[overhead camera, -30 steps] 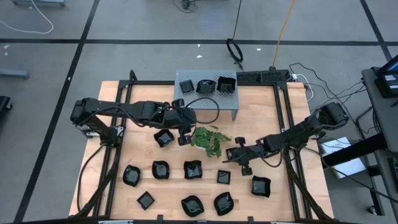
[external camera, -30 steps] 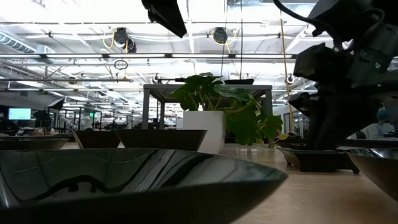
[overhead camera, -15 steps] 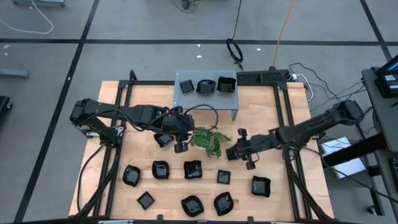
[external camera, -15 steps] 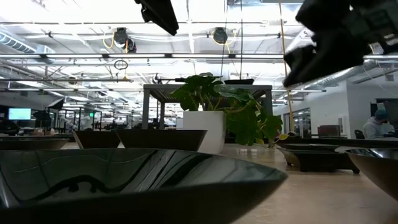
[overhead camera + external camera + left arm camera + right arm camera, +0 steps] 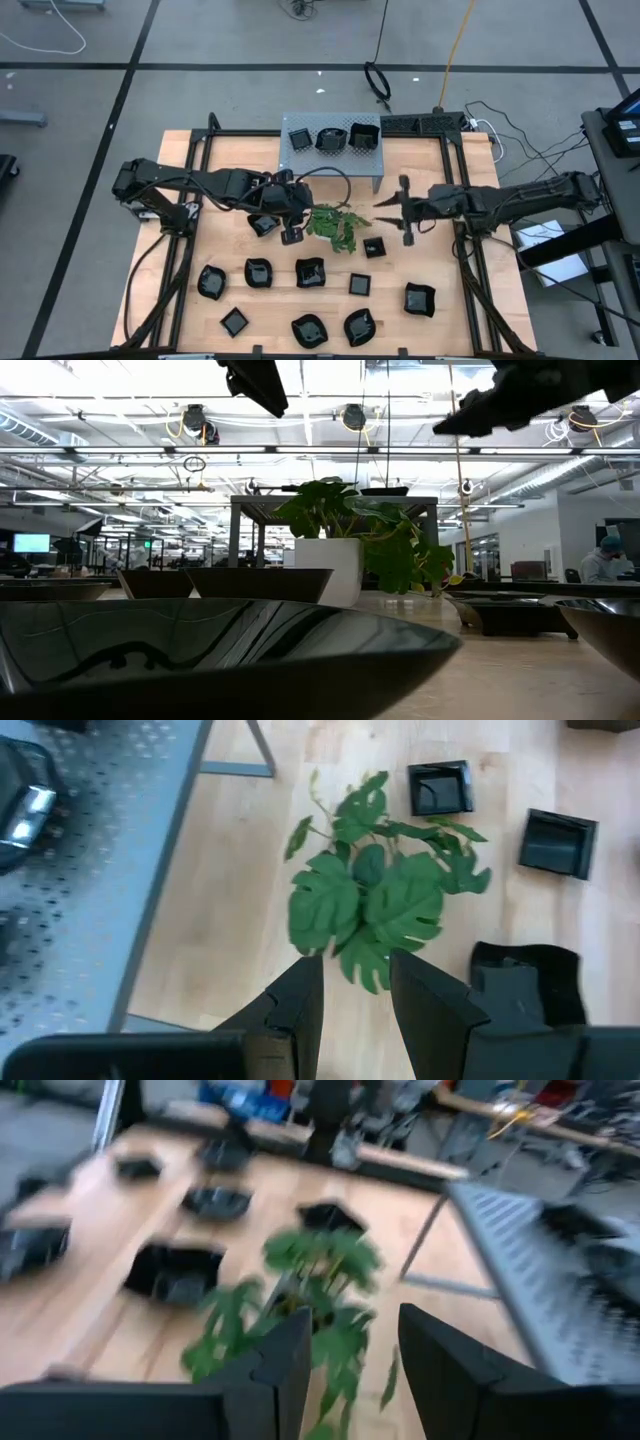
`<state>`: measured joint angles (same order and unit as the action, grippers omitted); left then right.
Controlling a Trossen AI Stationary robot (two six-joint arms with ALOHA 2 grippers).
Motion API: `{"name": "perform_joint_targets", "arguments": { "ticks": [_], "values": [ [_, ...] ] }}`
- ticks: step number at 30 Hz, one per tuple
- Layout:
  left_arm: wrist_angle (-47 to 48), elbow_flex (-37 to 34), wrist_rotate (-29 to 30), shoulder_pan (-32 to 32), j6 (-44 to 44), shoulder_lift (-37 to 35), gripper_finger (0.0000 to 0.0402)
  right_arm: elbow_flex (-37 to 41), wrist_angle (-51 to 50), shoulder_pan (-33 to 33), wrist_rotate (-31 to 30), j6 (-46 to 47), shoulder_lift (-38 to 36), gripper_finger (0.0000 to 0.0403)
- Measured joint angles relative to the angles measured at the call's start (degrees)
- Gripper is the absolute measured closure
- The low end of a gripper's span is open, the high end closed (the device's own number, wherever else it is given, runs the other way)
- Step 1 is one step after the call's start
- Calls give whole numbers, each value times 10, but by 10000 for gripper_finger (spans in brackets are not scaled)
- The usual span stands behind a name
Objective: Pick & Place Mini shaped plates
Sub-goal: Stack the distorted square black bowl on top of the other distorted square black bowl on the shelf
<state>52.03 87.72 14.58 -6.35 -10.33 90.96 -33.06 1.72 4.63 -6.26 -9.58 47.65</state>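
Since the earlier frames: right gripper (image 5: 385, 212) has lifted off the board and swung toward the grey perforated stand (image 5: 372, 158); small square plate (image 5: 375, 247) now lies on the wood below and behind its fingertips, just beside the green leafy sprig (image 5: 335, 226). Right gripper state: fingers apart, nothing between them, confirmed in the right wrist view. Left gripper (image 5: 291, 212): hovers on the far side of the sprig, fingers apart and empty in its wrist view, with a wavy-rimmed plate (image 5: 264, 222) directly under its wrist. Stand contents: three plates (image 5: 331, 138). Remaining stock: loose plates (image 5: 311, 271) in two rows on the table (image 5: 450, 320), well clear of both grippers. Handling note, as judgement: the left gripper appears next to pick; it should draw back over the plate beneath it, descend straight, and close across one rim. Keep the fingers clear of the sprig's leaves. The right arm is best held away from the stand until the left has lifted.
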Motion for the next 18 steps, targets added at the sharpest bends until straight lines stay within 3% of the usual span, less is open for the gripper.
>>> {"name": "perform_joint_targets", "arguments": {
  "ticks": [4, 9, 18],
  "values": [
    [1, 0, 14, 0, -34, 0, 279, -1, 54, -24, -31, 51, -3, 261],
    [8, 0, 6, -7, -109, 0, 279, -1, 72, -29, -23, 84, 15, 261],
    [35, 0, -8, -24, -166, 0, 279, 31, 261, 46, 29, 170, 139, 261]
  ]
}}
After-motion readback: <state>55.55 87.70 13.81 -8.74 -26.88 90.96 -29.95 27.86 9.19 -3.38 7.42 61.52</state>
